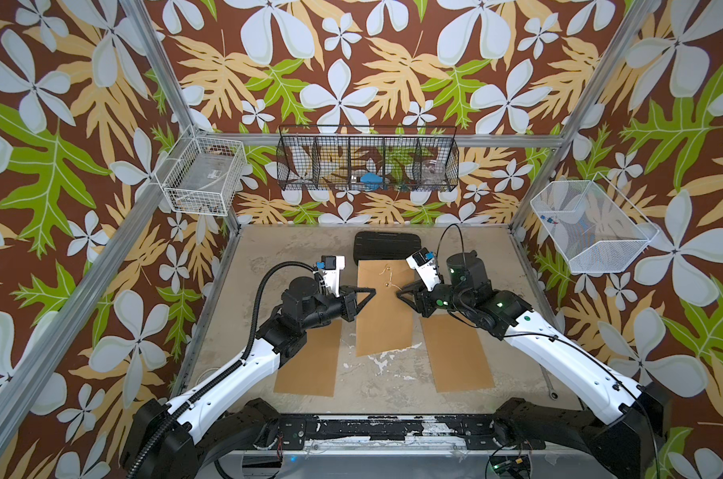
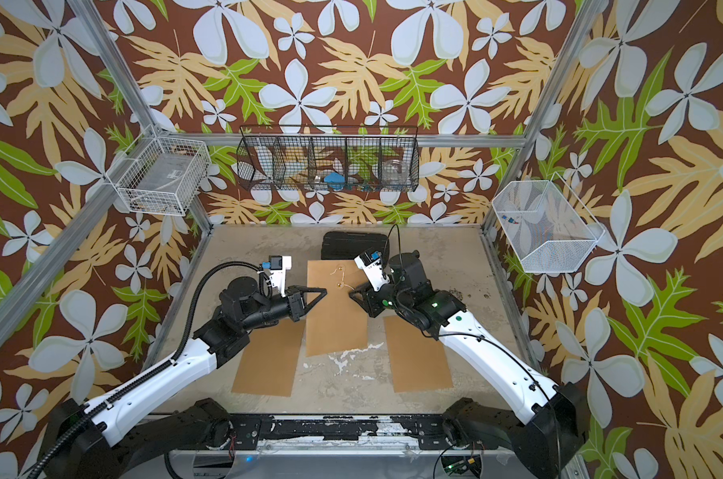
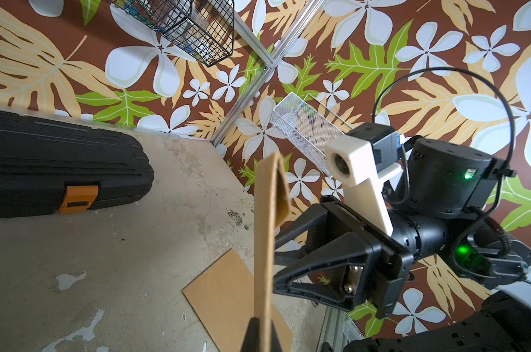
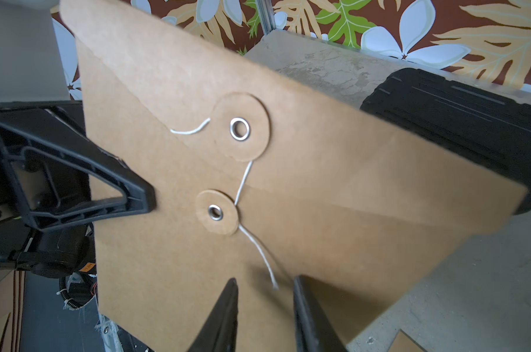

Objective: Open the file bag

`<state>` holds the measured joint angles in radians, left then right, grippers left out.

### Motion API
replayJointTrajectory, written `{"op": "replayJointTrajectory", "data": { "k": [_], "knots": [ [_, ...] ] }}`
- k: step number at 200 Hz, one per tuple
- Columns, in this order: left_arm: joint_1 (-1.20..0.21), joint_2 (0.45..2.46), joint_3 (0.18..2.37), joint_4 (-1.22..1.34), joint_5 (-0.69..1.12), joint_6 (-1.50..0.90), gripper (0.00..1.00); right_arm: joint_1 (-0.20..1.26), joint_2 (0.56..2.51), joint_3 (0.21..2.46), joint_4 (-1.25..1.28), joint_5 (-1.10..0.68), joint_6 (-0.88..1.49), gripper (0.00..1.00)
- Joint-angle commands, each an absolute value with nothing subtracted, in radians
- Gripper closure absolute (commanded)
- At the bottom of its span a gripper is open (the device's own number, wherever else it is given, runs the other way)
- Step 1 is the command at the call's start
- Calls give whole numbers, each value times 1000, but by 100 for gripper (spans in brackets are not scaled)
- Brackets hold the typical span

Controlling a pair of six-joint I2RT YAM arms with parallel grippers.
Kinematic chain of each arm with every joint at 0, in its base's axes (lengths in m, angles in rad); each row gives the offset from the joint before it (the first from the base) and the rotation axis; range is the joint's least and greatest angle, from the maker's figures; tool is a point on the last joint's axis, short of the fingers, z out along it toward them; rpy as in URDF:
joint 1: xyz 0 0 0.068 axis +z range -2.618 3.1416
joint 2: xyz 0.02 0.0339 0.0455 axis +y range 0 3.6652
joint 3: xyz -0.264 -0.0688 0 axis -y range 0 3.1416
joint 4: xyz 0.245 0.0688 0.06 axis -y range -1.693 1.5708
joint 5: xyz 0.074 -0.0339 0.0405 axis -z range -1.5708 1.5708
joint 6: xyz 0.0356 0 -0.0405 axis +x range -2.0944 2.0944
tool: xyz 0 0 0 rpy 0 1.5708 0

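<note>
— Holding anything in your left pincer (image 1: 371, 292)?

— Yes. Its jaws are clamped on the left edge of the brown kraft-paper file bag (image 1: 384, 315), the one with two round paper discs and a thin white string (image 4: 258, 250).

— Where is the bag?

— Mid-table, raised off the worn beige tabletop (image 1: 376, 385) and tilted. Its far end is near the long black plastic tool case (image 1: 386, 244) with the orange latch (image 3: 79, 198). The flap is folded over, and the string runs from the upper disc past the lower one.

— And your right pincer (image 4: 265, 304)?

— Its jaws stand partly apart and grip nothing. The string's free end lies in the gap between them, in front of the bag's face.

— Anything else?

— Two flat brown paper sheets lie on the tabletop, one to the bag's left (image 1: 310, 361) and one to its right (image 1: 459, 356).
</note>
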<state>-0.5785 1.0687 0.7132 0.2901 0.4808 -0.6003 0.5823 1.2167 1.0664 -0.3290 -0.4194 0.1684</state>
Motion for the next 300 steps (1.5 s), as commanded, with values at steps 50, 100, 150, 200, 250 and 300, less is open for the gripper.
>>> {"op": "replayJointTrajectory", "data": {
  "k": [50, 100, 150, 200, 250, 300],
  "knots": [
    [-577, 1057, 698, 333, 518, -608, 100, 592, 1235, 1069, -292, -398, 169, 71],
    [-577, 1061, 696, 344, 531, -618, 100, 601, 1250, 1067, -297, -378, 161, 73],
    [-577, 1062, 690, 360, 540, -630, 100, 611, 1261, 1066, -296, -356, 158, 74],
    [-577, 1062, 688, 370, 546, -637, 100, 625, 1273, 1068, -293, -331, 156, 78],
    [-577, 1057, 676, 376, 545, -644, 100, 625, 1277, 1060, -267, -319, 180, 88],
    [-577, 1054, 663, 383, 539, -649, 100, 626, 1262, 1052, -238, -332, 202, 98]
  ]
}}
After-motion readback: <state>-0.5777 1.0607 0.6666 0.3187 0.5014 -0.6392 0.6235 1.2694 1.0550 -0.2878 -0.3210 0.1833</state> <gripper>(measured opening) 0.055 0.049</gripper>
